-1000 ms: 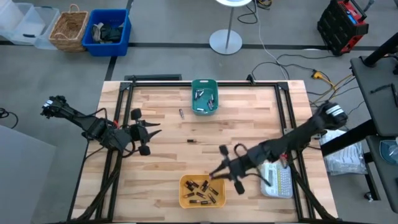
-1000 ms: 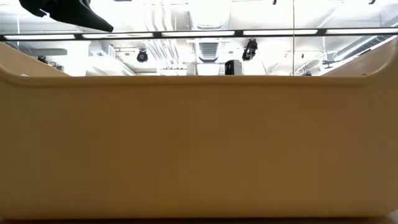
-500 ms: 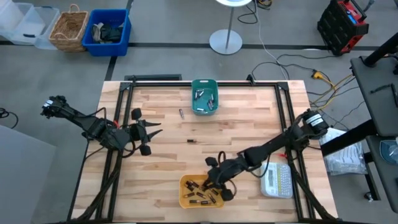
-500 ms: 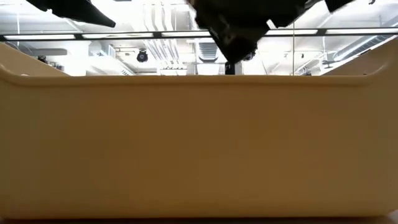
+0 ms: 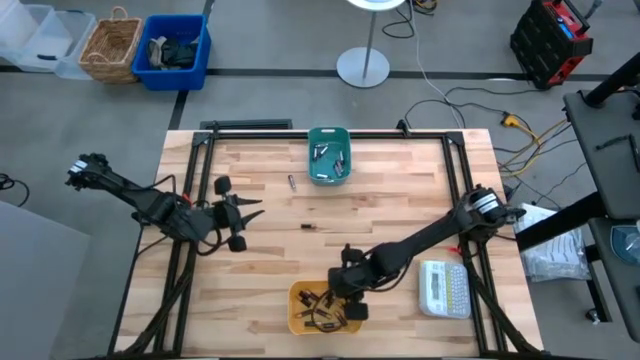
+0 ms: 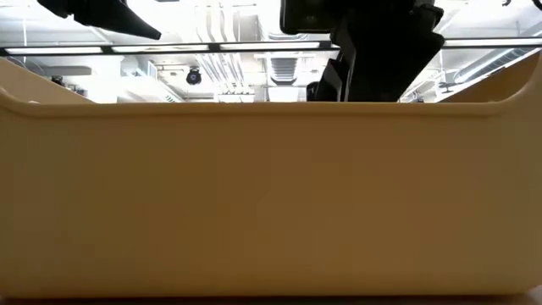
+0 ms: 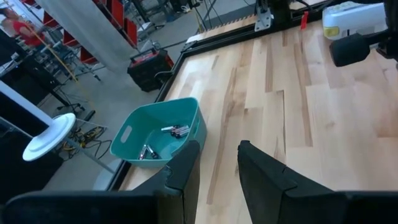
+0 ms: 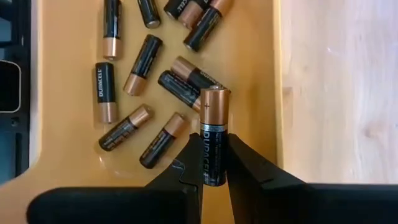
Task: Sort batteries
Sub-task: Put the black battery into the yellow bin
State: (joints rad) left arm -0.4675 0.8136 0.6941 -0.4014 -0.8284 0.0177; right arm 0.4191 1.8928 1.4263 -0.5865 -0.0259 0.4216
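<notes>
Right gripper (image 8: 213,163): jaws nearly closed, pinching one battery (image 8: 214,134) w/ copper end pointing away from the wrist, black body between the fingers (image 8: 186,163). It hangs over the yellow bin (image 8: 68,155), whose floor carries approx ten more copper-and-black cells (image 8: 143,64) lying at mixed angles. In high view the right gripper (image 5: 345,297) sits over the yellow bin (image 5: 300,320) at the table's 6 o'clock edge; arm runs out toward 3 o'clock.

Left gripper (image 7: 217,165): jaws a narrow gap apart, nothing between them, held above bare wood. In high view it (image 5: 240,212) is at approx 9 o'clock, well apart from both bins.

Teal bin (image 5: 328,135) at 12 o'clock holds a few silvery cells (image 5: 330,157); left wrist view shows the same bin (image 7: 134,134) w/ cells (image 7: 176,130) inside. Two loose cells on the table: one (image 5: 291,182) just beside the teal bin toward 9 o'clock, one (image 5: 309,227) near centre.

Hard to see: low view is almost filled by the yellow bin's wall (image 6: 271,195); only dark arm parts and ceiling lights above it. Cell types in the teal bin too small to tell.

Table (image 5: 400,190) is pale wood planks w/ a black frame. White label maker (image 5: 445,290) at approx 4 o'clock. Grey floor beyond; blue bin (image 5: 175,50), wicker basket (image 5: 110,45), white lamp base (image 5: 362,67), cables.
</notes>
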